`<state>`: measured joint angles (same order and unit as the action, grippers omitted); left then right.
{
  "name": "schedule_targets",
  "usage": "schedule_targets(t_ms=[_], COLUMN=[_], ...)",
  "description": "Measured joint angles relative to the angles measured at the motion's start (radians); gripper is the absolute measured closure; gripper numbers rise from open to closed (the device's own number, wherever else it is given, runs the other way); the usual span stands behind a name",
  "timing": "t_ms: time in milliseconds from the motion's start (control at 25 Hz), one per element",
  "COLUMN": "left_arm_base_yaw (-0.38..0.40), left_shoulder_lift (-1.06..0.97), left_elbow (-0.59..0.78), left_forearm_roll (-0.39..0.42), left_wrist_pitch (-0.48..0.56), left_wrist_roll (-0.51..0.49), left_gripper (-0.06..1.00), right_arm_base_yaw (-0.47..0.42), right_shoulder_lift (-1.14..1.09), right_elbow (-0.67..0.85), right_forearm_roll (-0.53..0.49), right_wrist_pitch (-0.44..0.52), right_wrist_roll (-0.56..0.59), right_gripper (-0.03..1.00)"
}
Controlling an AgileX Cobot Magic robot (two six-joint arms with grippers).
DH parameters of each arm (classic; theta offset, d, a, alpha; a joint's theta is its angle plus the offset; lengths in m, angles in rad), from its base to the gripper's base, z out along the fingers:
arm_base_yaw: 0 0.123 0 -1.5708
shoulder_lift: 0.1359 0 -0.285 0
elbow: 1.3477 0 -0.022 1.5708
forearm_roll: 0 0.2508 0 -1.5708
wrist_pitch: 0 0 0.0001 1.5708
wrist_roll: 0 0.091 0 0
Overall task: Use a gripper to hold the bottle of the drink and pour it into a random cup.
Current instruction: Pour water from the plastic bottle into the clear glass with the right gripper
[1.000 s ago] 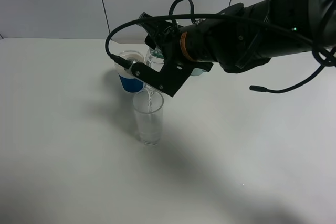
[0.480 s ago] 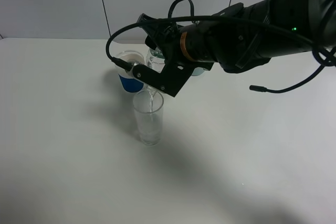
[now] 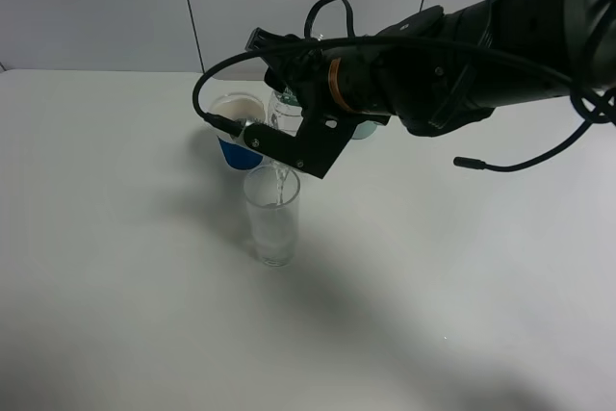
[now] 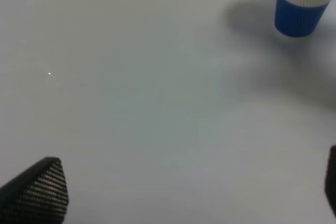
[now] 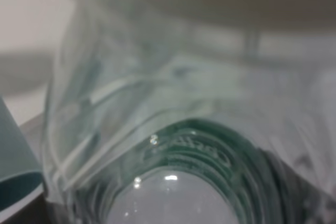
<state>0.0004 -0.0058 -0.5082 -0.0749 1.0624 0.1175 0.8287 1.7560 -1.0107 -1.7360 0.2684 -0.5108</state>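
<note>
My right gripper (image 3: 300,144) reaches in from the right and is shut on the bottle of the drink (image 3: 283,101), holding it tipped above the clear glass cup (image 3: 272,223). A thin stream falls from the bottle into the cup, which stands upright on the white table. In the right wrist view the clear bottle (image 5: 173,129) with its green tint fills the picture. My left gripper (image 4: 184,192) is open and empty above bare table, its fingertips (image 4: 39,192) wide apart; it does not show in the exterior high view.
A white paper cup with a blue sleeve (image 3: 238,134) stands just behind the glass, and it also shows in the left wrist view (image 4: 300,1). A teal cup (image 3: 365,129) is mostly hidden behind the right arm. Black cables (image 3: 539,156) hang off the arm.
The right gripper has turned slightly with the bottle and its cable loop has shifted a little left. The stream keeps falling into the glass. The cups have not moved.
</note>
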Motion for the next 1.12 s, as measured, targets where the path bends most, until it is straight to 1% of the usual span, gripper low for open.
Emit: schedule_targets(t_ms=[280, 760, 960, 1120], left_arm_base_yaw=[0.0, 0.0, 0.0, 0.0], left_shoulder_lift=[0.0, 0.0, 0.0, 0.0], left_elbow=[0.0, 0.0, 0.0, 0.0], left_forearm_roll=[0.0, 0.0, 0.0, 0.0], left_wrist_pitch=[0.0, 0.0, 0.0, 0.0], left_wrist_roll=[0.0, 0.0, 0.0, 0.0], left_gripper=[-0.05, -0.05, -0.05, -0.05], right_arm_base_yaw=[0.0, 0.0, 0.004, 0.004], right_shoulder_lift=[0.0, 0.0, 0.0, 0.0], right_elbow=[0.0, -0.002, -0.002, -0.002], right_forearm_roll=[0.0, 0.0, 0.0, 0.0], right_wrist_pitch=[0.025, 0.027, 0.032, 0.032], right_wrist_roll=[-0.014, -0.02, -0.05, -0.052], right_gripper=[0.4, 0.4, 0.4, 0.4])
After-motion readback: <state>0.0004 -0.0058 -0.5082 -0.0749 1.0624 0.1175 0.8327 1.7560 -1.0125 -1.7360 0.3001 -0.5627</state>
